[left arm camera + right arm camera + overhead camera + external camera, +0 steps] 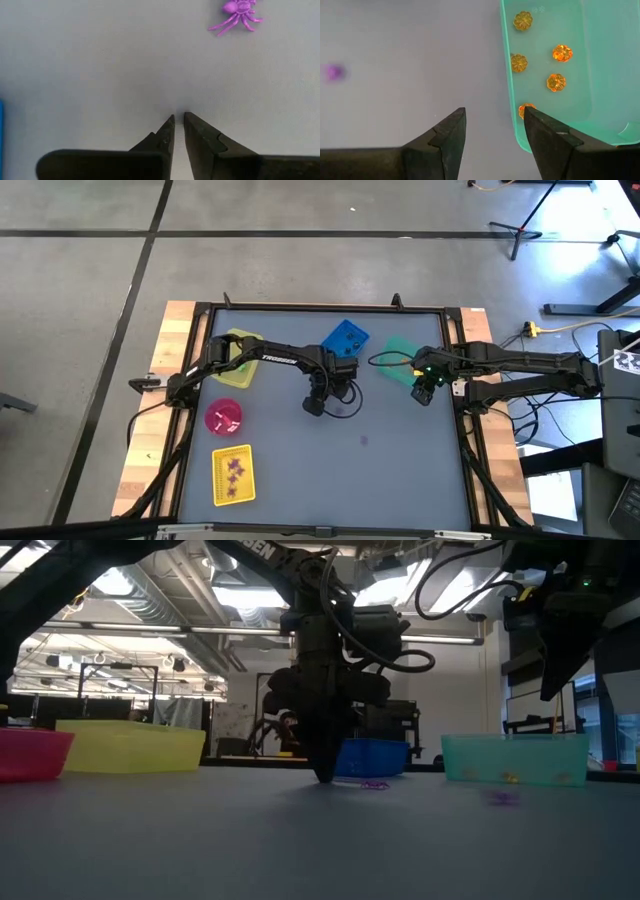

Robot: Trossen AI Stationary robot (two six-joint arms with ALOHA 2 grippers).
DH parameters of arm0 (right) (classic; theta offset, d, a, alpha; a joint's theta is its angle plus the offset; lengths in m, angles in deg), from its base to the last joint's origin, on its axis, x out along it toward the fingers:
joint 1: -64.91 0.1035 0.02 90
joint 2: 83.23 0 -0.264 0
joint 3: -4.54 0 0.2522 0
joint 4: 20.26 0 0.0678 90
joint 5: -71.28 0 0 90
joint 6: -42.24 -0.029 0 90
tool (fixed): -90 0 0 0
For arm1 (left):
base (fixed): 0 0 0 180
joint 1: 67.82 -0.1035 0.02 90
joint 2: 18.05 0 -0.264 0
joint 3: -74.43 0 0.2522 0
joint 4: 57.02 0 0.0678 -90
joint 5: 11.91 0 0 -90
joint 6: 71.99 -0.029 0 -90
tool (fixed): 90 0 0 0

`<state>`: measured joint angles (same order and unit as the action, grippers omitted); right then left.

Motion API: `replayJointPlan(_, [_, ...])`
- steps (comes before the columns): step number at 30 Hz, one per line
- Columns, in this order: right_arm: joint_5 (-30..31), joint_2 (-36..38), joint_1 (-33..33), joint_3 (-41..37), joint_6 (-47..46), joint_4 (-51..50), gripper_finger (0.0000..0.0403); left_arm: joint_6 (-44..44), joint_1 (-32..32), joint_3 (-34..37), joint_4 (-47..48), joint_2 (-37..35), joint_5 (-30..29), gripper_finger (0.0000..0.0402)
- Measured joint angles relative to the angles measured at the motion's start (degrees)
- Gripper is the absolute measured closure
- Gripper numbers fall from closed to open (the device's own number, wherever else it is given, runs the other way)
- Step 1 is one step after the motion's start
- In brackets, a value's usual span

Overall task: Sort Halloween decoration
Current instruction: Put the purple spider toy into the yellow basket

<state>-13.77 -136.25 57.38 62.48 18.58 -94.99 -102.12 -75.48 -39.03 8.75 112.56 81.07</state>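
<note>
High view shows sorting partly done: orange plastic pumpkins (556, 82) in the teal bin (400, 347), purple pieces in the yellow tray (233, 476), while the left gripper (179, 120), nearly pressed together and empty, misses a loose purple plastic spider (239, 14) on the worktop (400, 460); right gripper (494, 125) spread

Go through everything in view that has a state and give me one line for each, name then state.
left gripper: down at the table, fingers nearly together, nothing between them
right gripper: open, empty, over the teal bin's edge
purple spider: loose on the table, ahead of the left gripper
teal bin: holds orange pumpkins
yellow tray: holds purple trinkets
</note>
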Motion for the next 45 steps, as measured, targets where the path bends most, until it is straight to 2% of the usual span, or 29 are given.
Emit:
replayJointPlan(5, [0.0, 0.0, 0.0, 0.0, 0.0, 0.0, 0.0203, 0.0, 0.4, 0.0, -0.1, 0.0, -0.3, 0.0365])
replayJointPlan(10, [-0.9, 0.0, 0.0, 0.0, -0.9, 1.9, 0.0203, 0.1, 1.2, 0.0, -0.2, 0.0, -1.1, 0.0346])
replayJointPlan(15, [-9.7, 0.0, 0.4, 0.0, -1.8, 10.9, 0.0203, 2.5, 1.6, 0.0, -0.2, -0.2, -2.0, 0.0317])
replayJointPlan(21, [-10.5, -1.3, 6.6, 0.0, -1.6, 23.3, 0.0203, 6.2, 1.5, -1.0, 3.4, -1.9, 0.5, 0.0312])
replayJointPlan(29, [-5.6, -6.8, 18.2, 0.0, -3.0, 30.3, 0.0203, 10.3, 4.4, -1.2, 8.1, -11.1, 2.3, 0.0311])
replayJointPlan(38, [-5.6, -15.9, 26.4, 0.0, -2.9, 42.1, 0.0203, 21.5, 10.6, 2.0, 8.2, -25.2, 2.0, 0.0311])
replayJointPlan(41, [-5.5, -18.8, 27.6, 0.0, -2.2, 43.8, 0.0203, 27.7, 13.4, 6.3, 6.1, -30.8, -1.2, 0.0311])
replayJointPlan(45, [-5.4, -22.5, 28.3, 0.0, 1.6, 43.7, 0.0203, 37.6, 18.2, 16.4, 0.1, -38.2, -8.8, 0.0311])
